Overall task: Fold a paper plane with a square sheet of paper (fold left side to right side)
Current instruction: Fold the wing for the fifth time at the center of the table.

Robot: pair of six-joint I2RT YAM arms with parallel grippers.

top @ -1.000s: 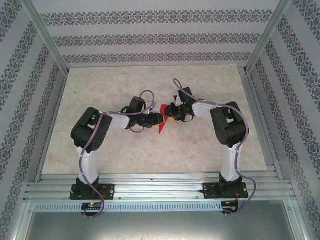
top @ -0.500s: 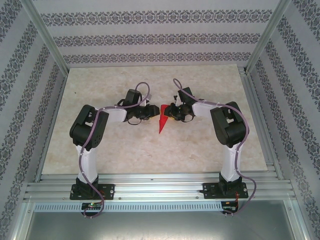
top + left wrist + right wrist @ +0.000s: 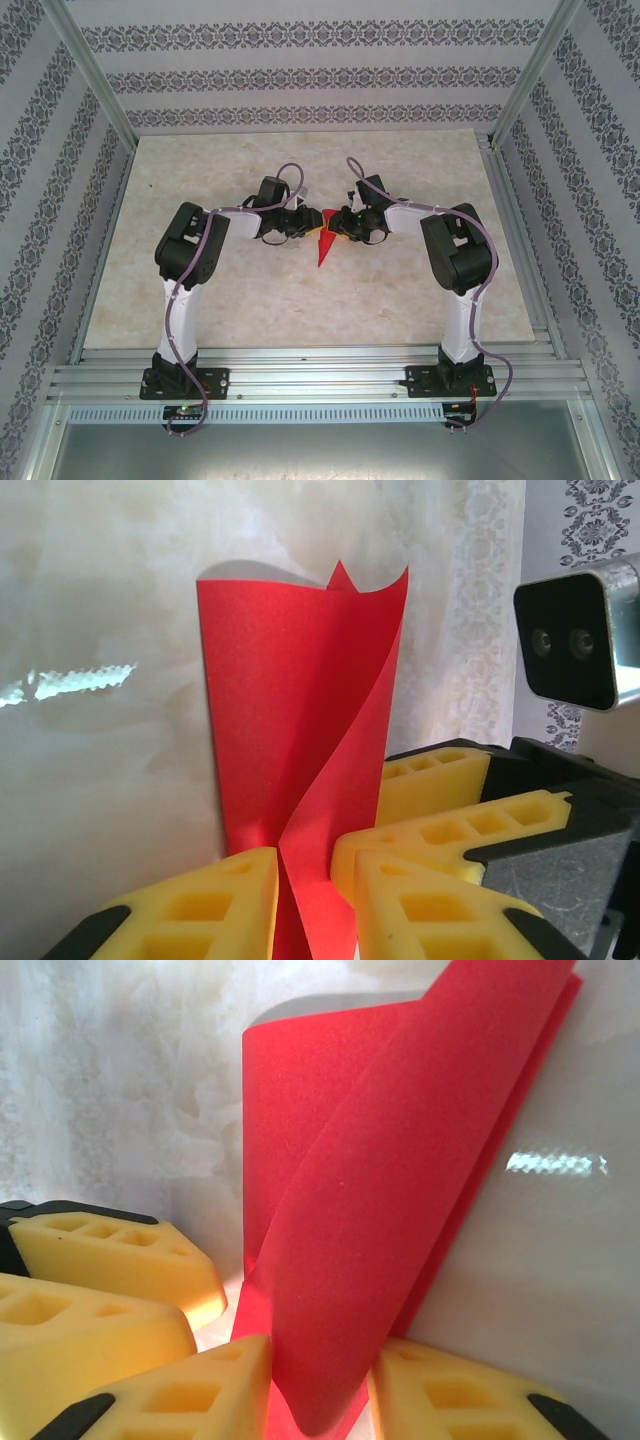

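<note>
Paper, bright red and folded into a narrow wedge, sits at the middle of the table. Its wide end is between the 2 grippers and its point is aimed at the near edge.

From above, the left gripper and the right gripper face each other, close together, each reaching the wide end from its own side.

In the left wrist view, the left gripper is part open around the paper. Its 2 yellow fingers stand on either side of the narrow part. Beyond them the paper fans out into 2 loose layers that curl apart, and the far edge is wavy. The right gripper's fingers lie just beside the paper on the right, with the right wrist camera above them.

In the right wrist view, the right gripper is grasping the paper, with the sheet filling the gap between its fingers. One flap bends diagonally over a flatter layer behind it. The left gripper's fingers sit just to the left of the paper, near its base.
</note>
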